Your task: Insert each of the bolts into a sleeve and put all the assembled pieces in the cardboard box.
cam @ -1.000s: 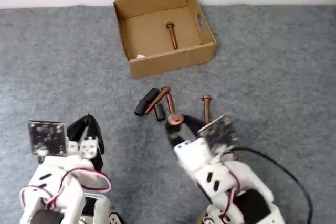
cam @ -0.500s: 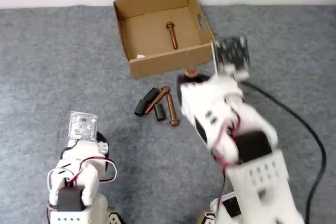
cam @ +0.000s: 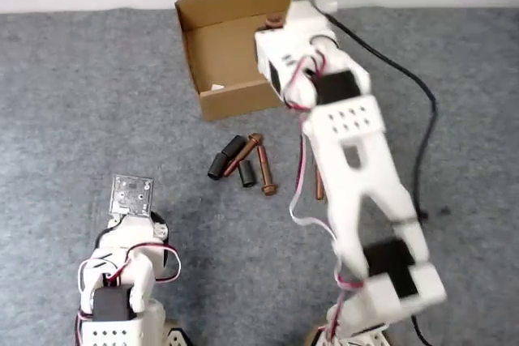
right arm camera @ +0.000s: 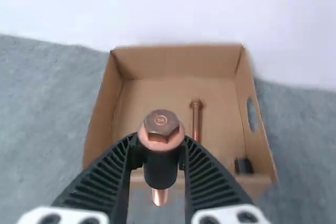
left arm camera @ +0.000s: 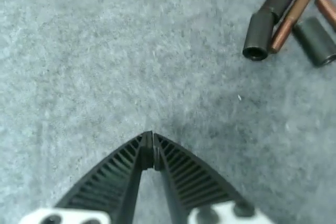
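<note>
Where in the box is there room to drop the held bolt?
For the held bolt: box floor is bare between the lying bolt and the wall without the slot. The slotted side is tighter: a small black piece lies there.

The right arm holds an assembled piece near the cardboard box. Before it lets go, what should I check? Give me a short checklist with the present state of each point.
1. Right gripper grips the black cylindrical sleeve: ok, shut on it.
2. Copper hex-head bolt sits through that sleeve, head above and tip below: ok.
3. The piece is past the near wall of the brown cardboard box: cannot tell; the arm hides it in the high view.
4. Bare floor in the box for landing: ok, beside the loose copper bolt lying there.
5. Left gripper is out of the way: ok, shut, over the grey carpet, apart from the box.
</note>
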